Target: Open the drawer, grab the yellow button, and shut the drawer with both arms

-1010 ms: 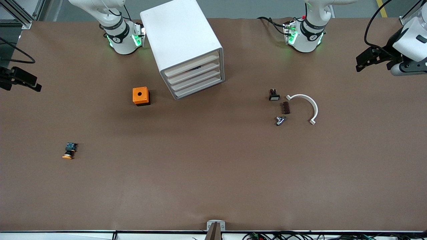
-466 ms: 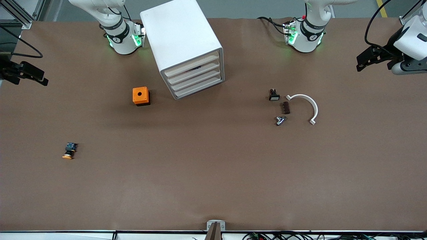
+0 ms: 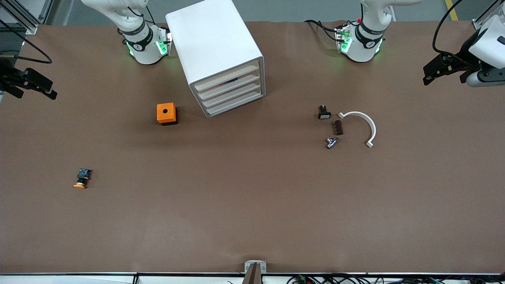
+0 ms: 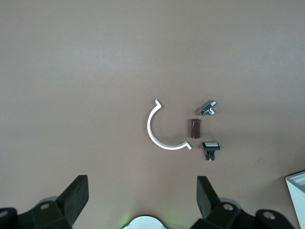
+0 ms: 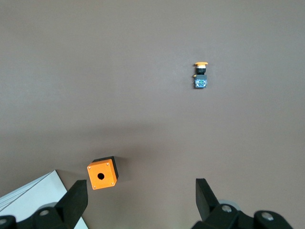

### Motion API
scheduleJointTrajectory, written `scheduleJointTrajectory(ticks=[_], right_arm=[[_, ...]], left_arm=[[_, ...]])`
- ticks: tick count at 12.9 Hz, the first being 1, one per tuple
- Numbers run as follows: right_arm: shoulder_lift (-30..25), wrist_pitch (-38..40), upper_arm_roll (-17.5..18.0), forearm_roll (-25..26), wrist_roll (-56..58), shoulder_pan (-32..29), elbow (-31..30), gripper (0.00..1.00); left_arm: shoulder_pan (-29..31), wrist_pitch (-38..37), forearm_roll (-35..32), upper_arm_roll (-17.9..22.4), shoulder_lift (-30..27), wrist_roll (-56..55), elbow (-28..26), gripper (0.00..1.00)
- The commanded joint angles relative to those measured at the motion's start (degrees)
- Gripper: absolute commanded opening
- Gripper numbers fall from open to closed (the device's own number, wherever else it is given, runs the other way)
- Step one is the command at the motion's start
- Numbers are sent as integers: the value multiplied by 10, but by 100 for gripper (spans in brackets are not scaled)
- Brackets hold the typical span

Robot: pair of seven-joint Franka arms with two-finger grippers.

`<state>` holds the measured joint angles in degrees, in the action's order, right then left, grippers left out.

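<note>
Table (image 3: 252,221): wide, matte brown surface, evenly lit, soft shadows. Grey floor strip (image 3: 315,10) along its edge by the bases, one yellow line (image 3: 452,10). Aluminium frame rail (image 3: 23,17) at one corner. Cables (image 3: 355,279) along the camera-side edge.

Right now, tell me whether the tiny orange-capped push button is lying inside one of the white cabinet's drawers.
No, the tiny orange-capped push button lies on the bare brown table, well apart from the white cabinet, toward the right arm's end.

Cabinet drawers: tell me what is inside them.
All four drawers of the white cabinet are shut. A small dark shape shows through the gap above the second drawer; what it is cannot be told. The rest is hidden. The button lies out on the table.
</note>
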<state>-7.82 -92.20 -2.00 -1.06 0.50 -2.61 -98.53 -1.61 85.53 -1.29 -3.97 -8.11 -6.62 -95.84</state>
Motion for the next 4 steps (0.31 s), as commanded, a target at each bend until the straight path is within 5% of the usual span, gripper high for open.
scheduleJointTrajectory(ticks=[1, 4], right_arm=[[-11, -11, 3, -6, -5, -3, -12, 100], [-10, -18, 3, -6, -5, -2, -12, 100]], left_arm=[[0, -2, 8, 1, 18, -1, 28, 100], [-1, -2, 8, 2, 20, -1, 30, 100]])
